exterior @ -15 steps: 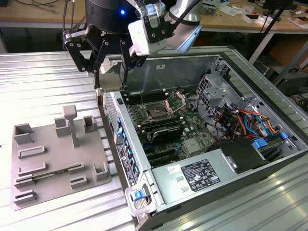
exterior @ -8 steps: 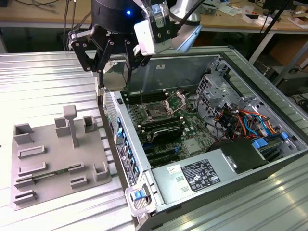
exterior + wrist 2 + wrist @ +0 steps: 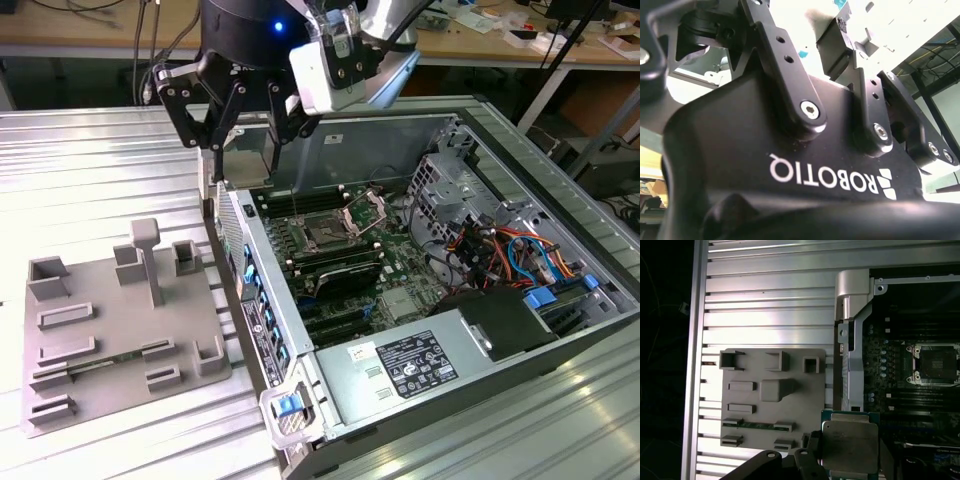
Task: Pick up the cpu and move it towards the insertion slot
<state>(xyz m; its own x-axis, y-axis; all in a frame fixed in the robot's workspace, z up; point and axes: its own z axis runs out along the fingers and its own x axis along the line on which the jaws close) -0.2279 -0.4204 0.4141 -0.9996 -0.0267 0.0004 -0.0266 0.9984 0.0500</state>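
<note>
Gripper is closed on the cpu, held flat and well above the case wall in the first wrist view. Slot lies past that wall, inside the case; its plate stands open in the exterior view. Fixture sits on the opposite side. Room above the board looks clear.

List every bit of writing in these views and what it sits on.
Brand lettering on the gripper body, second wrist view: white, upside down, a maker's name.
Label on the power supply, exterior view: print too small to read.
The cpu top, first wrist view: no readable marking.
</note>
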